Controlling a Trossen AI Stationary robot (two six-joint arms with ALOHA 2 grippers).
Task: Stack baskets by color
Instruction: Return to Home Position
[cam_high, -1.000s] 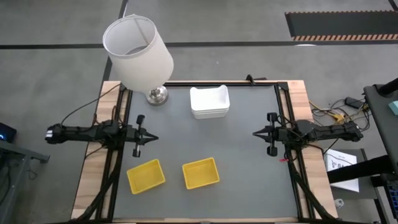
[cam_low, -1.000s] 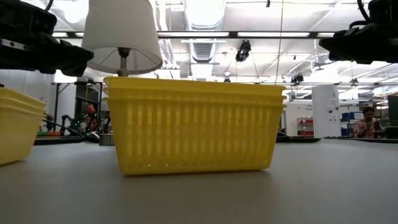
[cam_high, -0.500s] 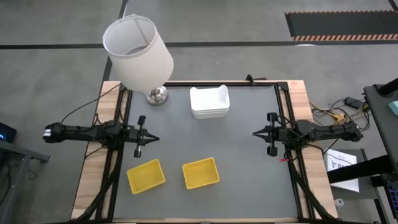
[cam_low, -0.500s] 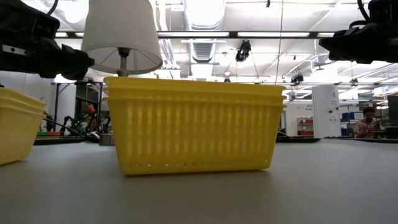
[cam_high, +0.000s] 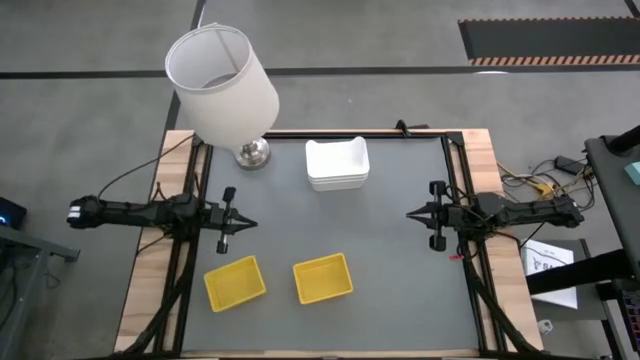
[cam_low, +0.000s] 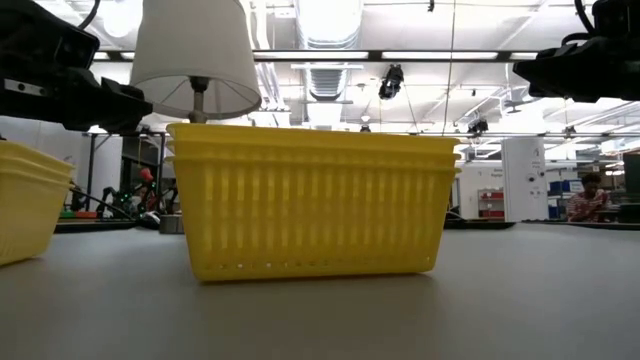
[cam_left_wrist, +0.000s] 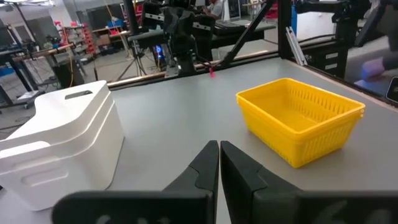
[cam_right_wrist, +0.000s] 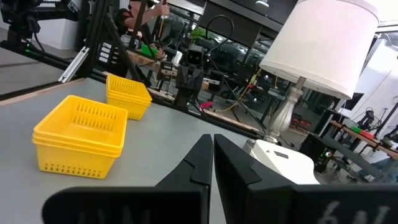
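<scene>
Seen from above, a grey table (cam_high: 400, 280) fills the middle of the frame. At centre left, the left gripper (cam_high: 247, 223) hangs above the table's left side, pointing right. Its wrist view shows its two fingers (cam_left_wrist: 202, 167) pressed together with nothing between them.

In the upper left stands a lamp (cam_high: 222, 85) with a large white shade, its chrome base on the table's far left corner.

Below the left gripper, at lower left of centre, sits the first yellow stack (cam_high: 235, 282) of mesh-sided baskets. Just to its right, near the bottom centre and apart from it, sits the second yellow stack (cam_high: 323, 277). From table height its layered rims show one basket nested in another.

At upper centre, to the right of the lamp's base, is the white stack (cam_high: 337, 163) of plain baskets, well apart from the yellow ones.

At centre right, the right gripper (cam_high: 411, 214) hangs above the table's right side, pointing left. Its fingers (cam_right_wrist: 199, 163) are also closed on nothing.
</scene>
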